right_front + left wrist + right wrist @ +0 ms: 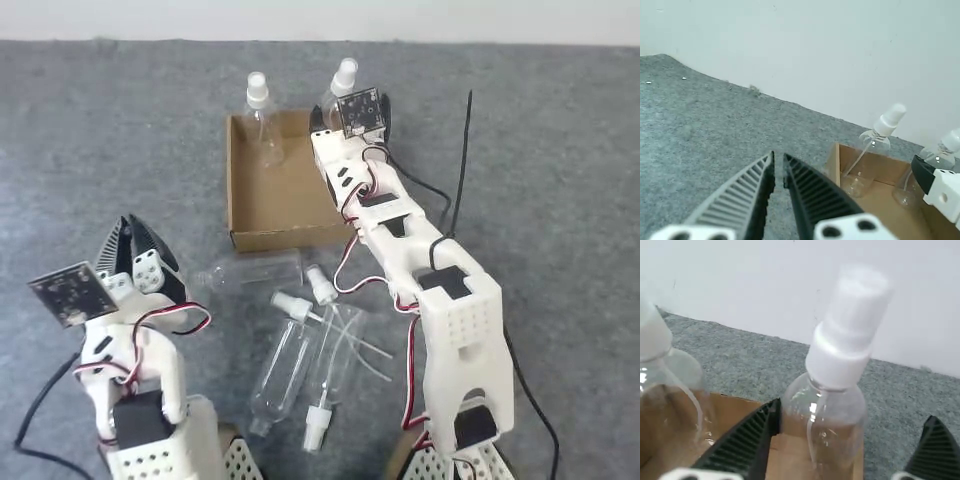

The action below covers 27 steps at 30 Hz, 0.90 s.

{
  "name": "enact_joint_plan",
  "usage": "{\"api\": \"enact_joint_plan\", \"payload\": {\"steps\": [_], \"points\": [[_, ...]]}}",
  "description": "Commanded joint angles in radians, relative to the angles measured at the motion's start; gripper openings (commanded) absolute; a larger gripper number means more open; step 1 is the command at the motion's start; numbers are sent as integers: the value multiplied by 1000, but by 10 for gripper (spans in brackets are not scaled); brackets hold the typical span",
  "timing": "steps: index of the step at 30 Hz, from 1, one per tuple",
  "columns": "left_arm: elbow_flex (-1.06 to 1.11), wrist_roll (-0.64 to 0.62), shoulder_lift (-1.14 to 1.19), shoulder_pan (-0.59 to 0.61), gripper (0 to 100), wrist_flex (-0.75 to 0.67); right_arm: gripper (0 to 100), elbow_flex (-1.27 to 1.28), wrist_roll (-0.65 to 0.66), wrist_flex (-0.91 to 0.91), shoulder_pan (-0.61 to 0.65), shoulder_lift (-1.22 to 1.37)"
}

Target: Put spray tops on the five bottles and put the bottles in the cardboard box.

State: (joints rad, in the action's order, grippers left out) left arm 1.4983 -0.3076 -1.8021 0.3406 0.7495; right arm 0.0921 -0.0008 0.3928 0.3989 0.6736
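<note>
The cardboard box (262, 215) lies open on the grey carpet. Two clear bottles with white spray tops stand at its far wall: one at the left (262, 118) (874, 146), one at the right (338, 88) (832, 415). My right gripper (854, 416) is open, its black fingers (747, 440) on either side of the right-hand bottle, with a wide gap on one side. My left gripper (135, 245) (779, 162) is shut and empty, raised near the table's front left. Loose bottles (250, 272) (283, 368) and spray tops (321, 285) (317, 425) lie in front of the box.
A third capless bottle (338, 345) lies between the two arm bases, with a spray top (290, 303) and thin dip tubes across it. A black cable (462, 170) runs along the right arm. A white wall borders the carpet at the back.
</note>
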Motion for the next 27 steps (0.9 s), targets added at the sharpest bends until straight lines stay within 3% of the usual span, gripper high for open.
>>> {"api": "enact_joint_plan", "payload": {"steps": [1,9,27], "points": [[-10,9,-20,-2,27,-32,381,-25,12,-18,4,-39],[-10,9,-20,-2,27,-32,381,98,8,-21,19,-170],[-10,9,-20,-2,27,-32,381,129,12,-24,18,-182]]}}
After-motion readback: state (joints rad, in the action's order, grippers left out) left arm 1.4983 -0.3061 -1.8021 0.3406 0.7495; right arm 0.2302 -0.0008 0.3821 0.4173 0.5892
